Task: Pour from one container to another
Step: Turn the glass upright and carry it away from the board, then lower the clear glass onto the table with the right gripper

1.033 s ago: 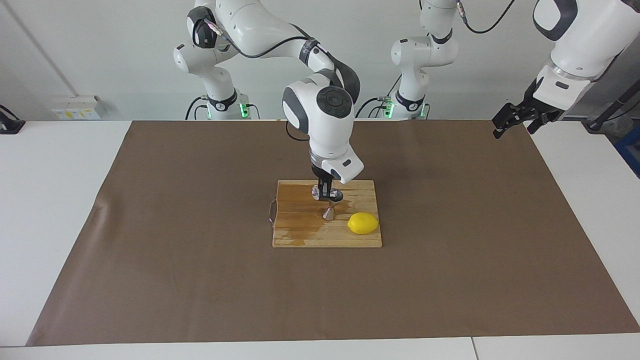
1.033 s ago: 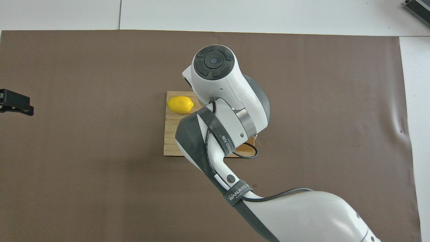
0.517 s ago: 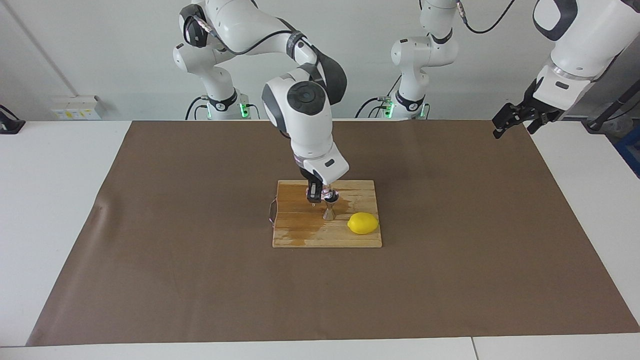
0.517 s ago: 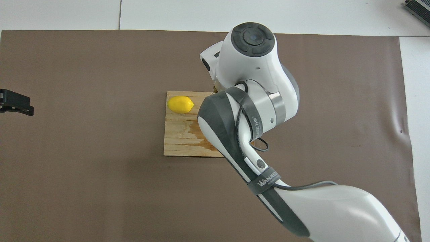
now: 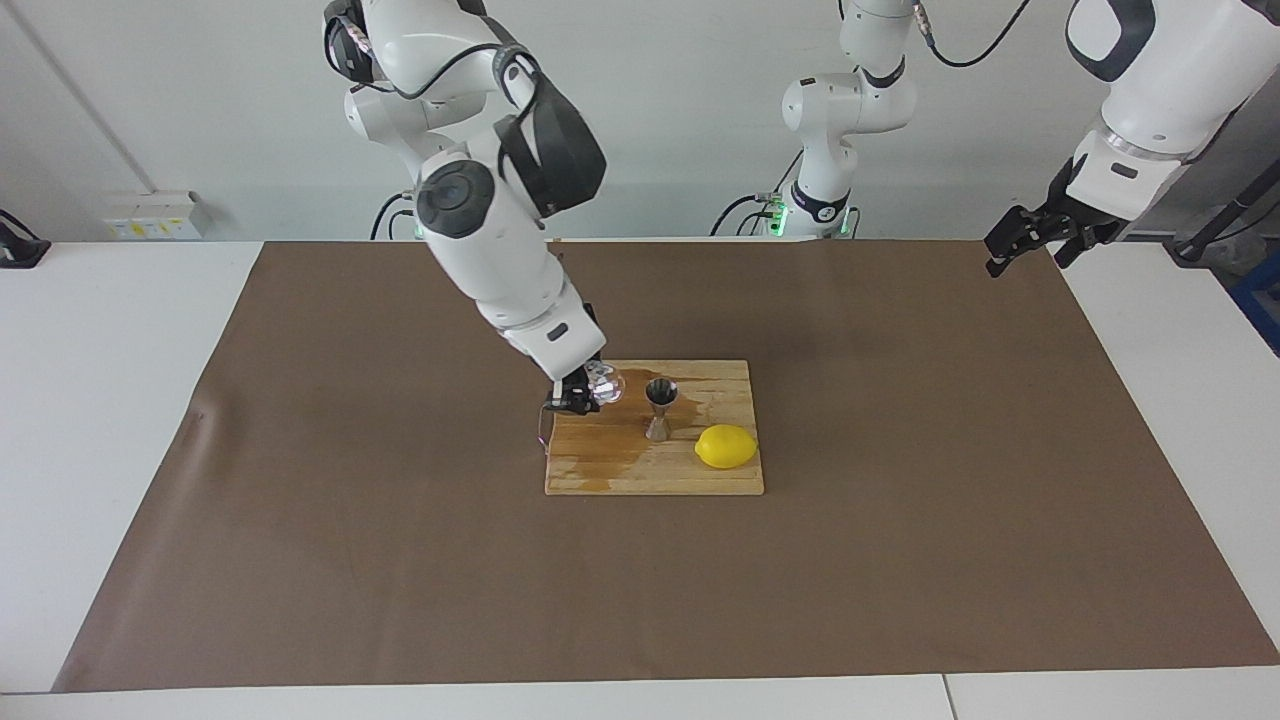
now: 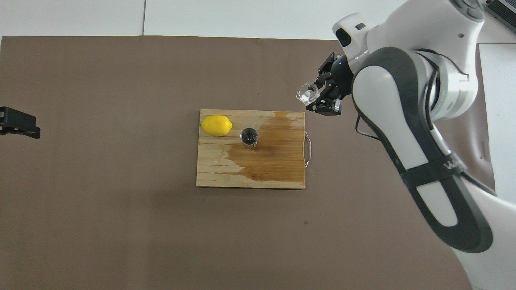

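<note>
Clearly, the right gripper (image 5: 590, 392) hung over the edge of the wooden cutting board (image 5: 610, 470) toward the right arm's end of the bench (image 5: 100, 400); its fingers (image 6: 322, 106) were clamped on the tiny clear glass cup (image 5: 605, 385), which was held tilted in the air, its mouth turned sideways toward the board's middle; in the overhead view the cup (image 6: 307, 92) appeared off the board's corner, over the brown mat (image 6: 100, 201); the right gripper (image 6: 318, 96) reached it from the white arm that came in at that view's bottom corner. Meanwhile the steel jigger (image 5: 659, 409) stood upright on the board, near its middle and apart from the cup; seen from above its open top (image 6: 249, 136) faced upward; the lemon (image 5: 726, 446) lay just beside it on the board, toward the left arm's end and a little farther from the robots; a dark wet stain (image 6: 274, 149) spread over much of the board (image 6: 209, 173) on the side toward the right arm. Over at the left arm's end, the left gripper (image 5: 1025, 240) waited in the air above the mat's side, well apart from the board; its fingers stood apart and held nothing; only its dark tip (image 6: 18, 125) showed in the overhead view.
</note>
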Controlling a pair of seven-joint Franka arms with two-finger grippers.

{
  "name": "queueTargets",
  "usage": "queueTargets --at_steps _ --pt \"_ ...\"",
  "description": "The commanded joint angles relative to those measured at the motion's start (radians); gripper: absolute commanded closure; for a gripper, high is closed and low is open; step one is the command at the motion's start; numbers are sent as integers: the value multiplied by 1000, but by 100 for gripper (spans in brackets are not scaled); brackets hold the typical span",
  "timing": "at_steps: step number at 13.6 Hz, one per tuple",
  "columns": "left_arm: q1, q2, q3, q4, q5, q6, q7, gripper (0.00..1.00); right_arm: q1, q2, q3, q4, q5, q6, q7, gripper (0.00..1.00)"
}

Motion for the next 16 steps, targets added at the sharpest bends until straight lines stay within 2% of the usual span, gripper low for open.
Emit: queueTargets --at_steps 1,5,10,13,16 --pt "9 -24 -5 -24 0 -1 -1 0 -110 -70 13 -135 81 15 -179 69" --pt "9 -24 -5 -24 0 -1 -1 0 -238 -93 15 -232 95 2 -437 69" --pt "9 -24 -5 -23 0 -1 -1 0 -383 -116 13 -402 182 -3 -796 69" --pt "9 -24 -5 -24 0 -1 -1 0 -442 -114 13 -472 193 0 -921 68" --pt "9 -24 -5 -24 0 -1 -1 0 -496 -78 13 -520 242 2 -1036 68"
